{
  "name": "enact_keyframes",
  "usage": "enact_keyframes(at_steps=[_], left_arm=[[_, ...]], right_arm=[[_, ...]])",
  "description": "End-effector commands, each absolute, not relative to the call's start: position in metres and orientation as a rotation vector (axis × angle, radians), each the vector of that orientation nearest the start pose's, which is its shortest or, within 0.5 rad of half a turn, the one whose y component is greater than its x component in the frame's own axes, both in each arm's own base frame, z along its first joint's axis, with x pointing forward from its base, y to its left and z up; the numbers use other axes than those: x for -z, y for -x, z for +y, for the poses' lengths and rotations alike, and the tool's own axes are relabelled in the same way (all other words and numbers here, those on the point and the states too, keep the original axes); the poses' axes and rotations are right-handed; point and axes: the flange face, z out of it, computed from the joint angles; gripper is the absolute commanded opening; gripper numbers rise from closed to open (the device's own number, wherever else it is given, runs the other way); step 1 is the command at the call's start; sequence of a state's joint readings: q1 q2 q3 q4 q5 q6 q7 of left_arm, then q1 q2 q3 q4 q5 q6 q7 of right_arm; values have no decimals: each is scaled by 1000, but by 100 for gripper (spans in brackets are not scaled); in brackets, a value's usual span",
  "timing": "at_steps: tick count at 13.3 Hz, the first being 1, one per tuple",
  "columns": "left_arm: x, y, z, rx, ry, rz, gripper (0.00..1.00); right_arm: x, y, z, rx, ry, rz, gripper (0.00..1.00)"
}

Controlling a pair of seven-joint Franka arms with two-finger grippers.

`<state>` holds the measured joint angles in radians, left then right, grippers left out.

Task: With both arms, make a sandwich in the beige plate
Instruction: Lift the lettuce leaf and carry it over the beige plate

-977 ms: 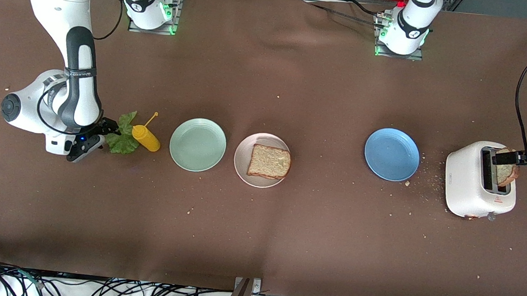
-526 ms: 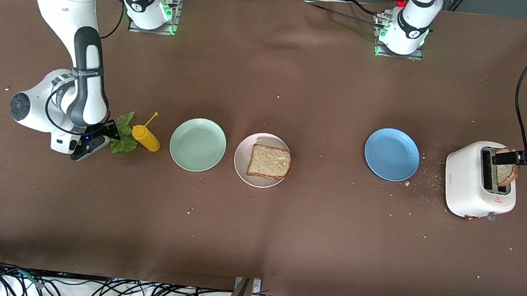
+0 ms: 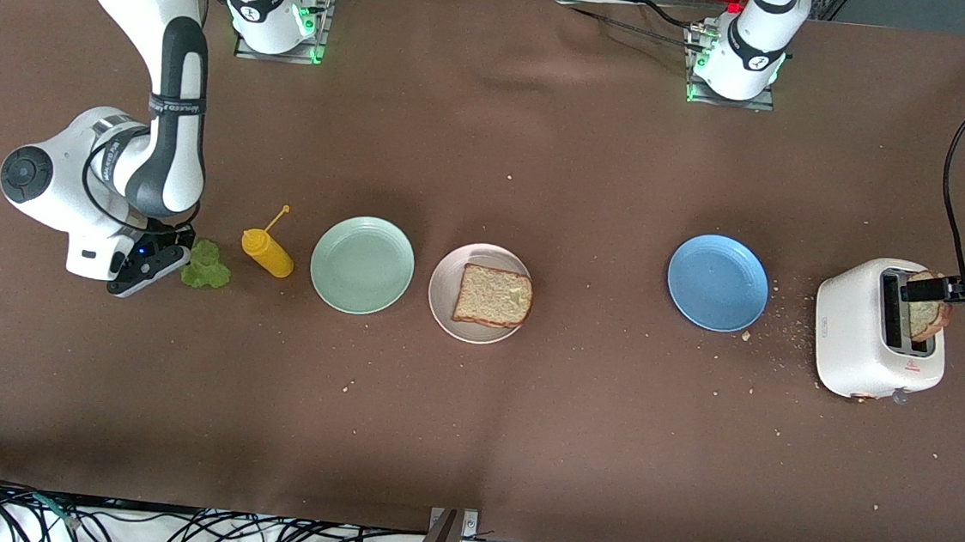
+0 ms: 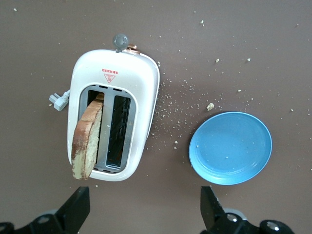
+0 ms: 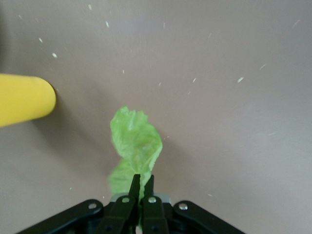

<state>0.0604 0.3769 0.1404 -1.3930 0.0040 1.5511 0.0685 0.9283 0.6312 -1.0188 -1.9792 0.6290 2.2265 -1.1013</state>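
Two grippers, two very different jobs right now! The right gripper (image 5: 141, 181) has its fingers pinched tight on the lettuce (image 5: 135, 146), and the leaf dangles crumpled below the fingertips, up off the table (image 3: 469, 442) at the right arm's end. Just beside that gripper toward the table's middle lies the yellow bottle (image 3: 268, 252), apart from the leaf. Past the bottle sits the mint plate (image 3: 362, 264), and next to it the beige plate (image 3: 445, 290) with one bread slice (image 3: 493, 295) lying flat on it, well apart from the gripper.

Over at the left arm's end, the left gripper (image 4: 146, 207) hangs above the table with its fingers (image 4: 210, 207) spread wide, nothing between them. Below it stands the white toaster (image 4: 141, 87), and a second slice (image 4: 87, 139) sticks up tilted out of one slot while the other slot shows nothing in it. The blue plate (image 4: 230, 147) lies beside the toaster, toward the table's middle, with crumbs (image 4: 170, 105) scattered between the two.
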Motion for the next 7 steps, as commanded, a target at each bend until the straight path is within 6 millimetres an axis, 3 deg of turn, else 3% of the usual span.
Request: enact_keyframes(at_steps=[1,3,7], left_arm=[[-480,-639,110,-361,3055,-163,100],[-477,-640,109,-367,3054,-160,100],[-476,-641,108,-373,3054,-143,100]], right_arm=[[-329,-621,15,-111,3022,-1090,0],[-372,-640,31,-178,3052,-1147,0],[-433,-651,66,-206,3071,-1049,0]])
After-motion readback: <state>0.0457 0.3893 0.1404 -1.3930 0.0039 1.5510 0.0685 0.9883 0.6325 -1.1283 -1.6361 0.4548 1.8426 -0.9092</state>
